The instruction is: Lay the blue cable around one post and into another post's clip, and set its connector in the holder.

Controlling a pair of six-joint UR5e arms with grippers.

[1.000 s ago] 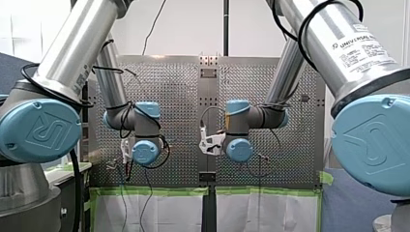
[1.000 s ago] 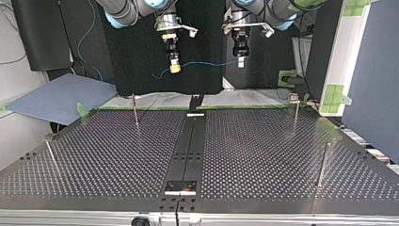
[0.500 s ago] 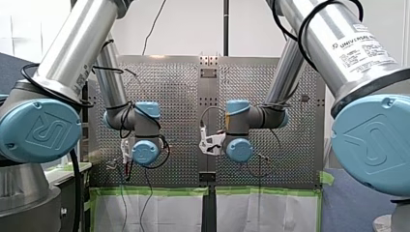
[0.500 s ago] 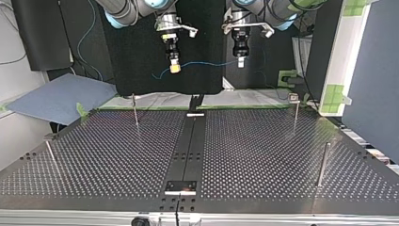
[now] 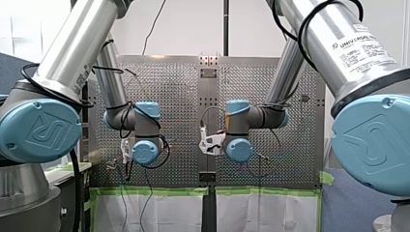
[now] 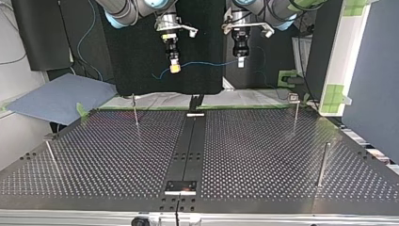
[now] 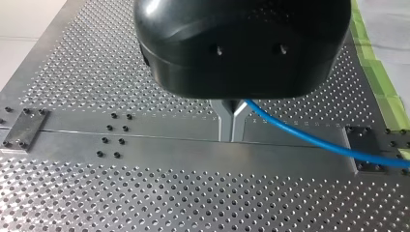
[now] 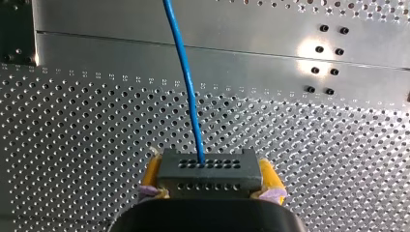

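Note:
High above the perforated table (image 6: 263, 155), the blue cable (image 6: 207, 62) hangs between my two grippers. In the top view my right gripper (image 6: 175, 67), at the left, shows yellow pads; my left gripper (image 6: 240, 61) is at the right. Seen from the right wrist, my right gripper (image 8: 209, 166) is shut on the dark connector (image 8: 207, 175), with the cable (image 8: 187, 82) leading away from it. The left wrist view shows my left gripper (image 7: 232, 120) with its metal fingers shut on the cable (image 7: 309, 140), which runs off to the side. In the front view the wrists hide both grippers.
Thin posts stand on the table: two at the far side (image 6: 135, 109) (image 6: 295, 113) and two nearer, at its sides (image 6: 51, 153) (image 6: 322, 165). A dark rail (image 6: 188, 146) runs down the middle, with a black plate (image 6: 180, 186) at its near end. A blue mat (image 6: 61, 96) lies beyond the left corner.

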